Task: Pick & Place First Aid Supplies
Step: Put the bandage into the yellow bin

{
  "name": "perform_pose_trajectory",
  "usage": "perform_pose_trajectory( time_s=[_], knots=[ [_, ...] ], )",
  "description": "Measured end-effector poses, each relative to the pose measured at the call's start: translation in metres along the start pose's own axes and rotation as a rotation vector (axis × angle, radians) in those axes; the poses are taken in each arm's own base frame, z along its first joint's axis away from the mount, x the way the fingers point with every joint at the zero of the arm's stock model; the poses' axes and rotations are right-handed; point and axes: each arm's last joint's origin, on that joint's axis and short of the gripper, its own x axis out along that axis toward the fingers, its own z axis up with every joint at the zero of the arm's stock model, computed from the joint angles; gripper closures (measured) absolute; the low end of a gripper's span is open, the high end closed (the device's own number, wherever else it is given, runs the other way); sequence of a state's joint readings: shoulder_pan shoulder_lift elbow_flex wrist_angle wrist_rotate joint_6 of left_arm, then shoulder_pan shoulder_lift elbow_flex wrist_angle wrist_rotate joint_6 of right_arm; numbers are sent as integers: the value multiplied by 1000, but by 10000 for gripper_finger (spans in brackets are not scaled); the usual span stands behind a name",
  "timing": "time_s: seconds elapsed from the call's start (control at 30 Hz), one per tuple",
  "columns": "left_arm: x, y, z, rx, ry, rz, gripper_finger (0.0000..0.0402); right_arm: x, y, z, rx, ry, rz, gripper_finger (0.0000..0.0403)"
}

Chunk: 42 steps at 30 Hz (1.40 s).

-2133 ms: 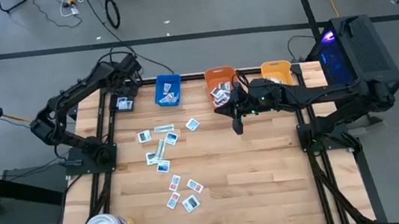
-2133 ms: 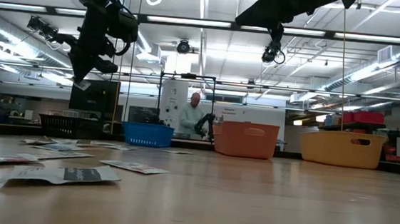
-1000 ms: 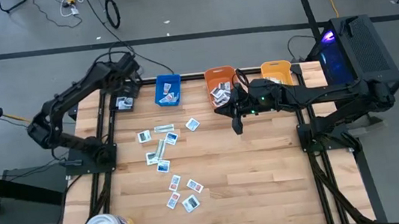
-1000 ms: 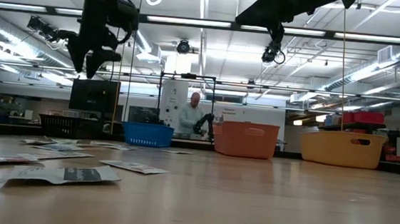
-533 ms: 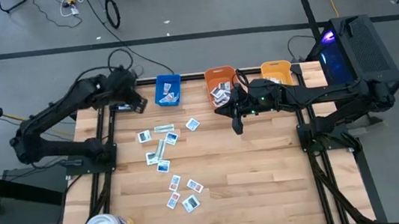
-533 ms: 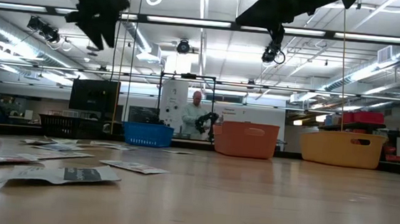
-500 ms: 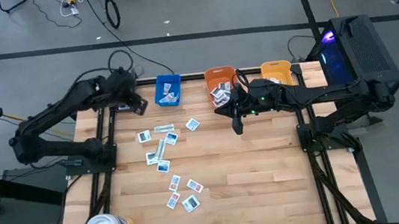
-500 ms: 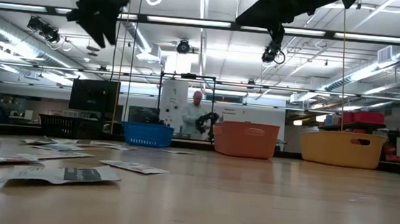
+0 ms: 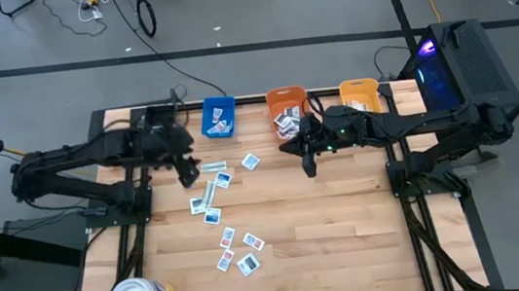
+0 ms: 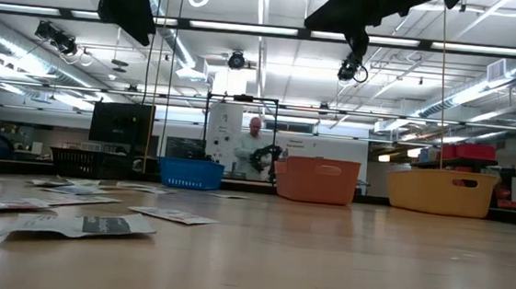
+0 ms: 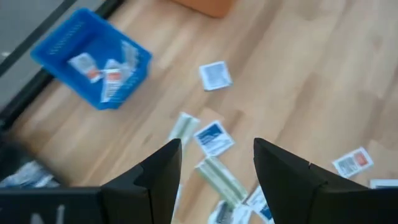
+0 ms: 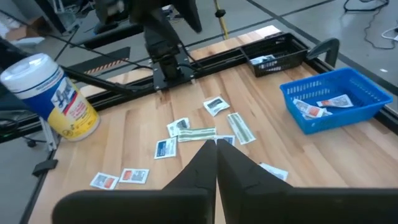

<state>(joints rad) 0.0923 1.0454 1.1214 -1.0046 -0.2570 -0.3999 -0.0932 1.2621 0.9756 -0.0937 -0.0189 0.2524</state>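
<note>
Item: left gripper (image 9: pixel 185 173) — dark two-finger tool, jaws standing apart and empty, poised above the upper end of the scatter of small flat white packets (image 9: pixel 216 207) printed in blue or red, with a few pale greenish strips, lying loose on the wooden slatted table (image 9: pixel 348 233).

Item: right gripper (image 9: pixel 309 166) — fingers pressed together, holding nothing, hanging over bare wood just below the orange plastic bin (image 9: pixel 286 110).

Item: blue plastic mesh bin (image 9: pixel 218 117) — already holds a few packets; the yellow plastic bin (image 9: pixel 360 94) sits beside the orange one.

Risks, as judged:
- packets overlap near the left gripper, so a descent could pinch two at once, or an edge only
- flat packets on wood may slide away from closing fingers — a scrape rather than a lift
- wrong bin for the packet's print
</note>
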Motion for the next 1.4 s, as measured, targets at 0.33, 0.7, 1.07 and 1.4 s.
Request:
perform_pose_trajectory(
  time_s=[0.33, 0.7, 1.07, 1.4],
  knots=[
    [31, -45, -30, 137, -105, -196, 198, 0, 20, -6, -30, 24, 65, 390],
    [43, -77, -77, 300, -35, -420, 198, -2, 37, -13, -54, 54, 117, 389],
    [46, -94, -107, 444, -32, -604, 198, -3, 47, -18, -68, 82, 146, 389],
    [46, -95, -107, 409, -66, -552, 198, -4, 49, -21, -44, 111, 146, 389]
  ],
)
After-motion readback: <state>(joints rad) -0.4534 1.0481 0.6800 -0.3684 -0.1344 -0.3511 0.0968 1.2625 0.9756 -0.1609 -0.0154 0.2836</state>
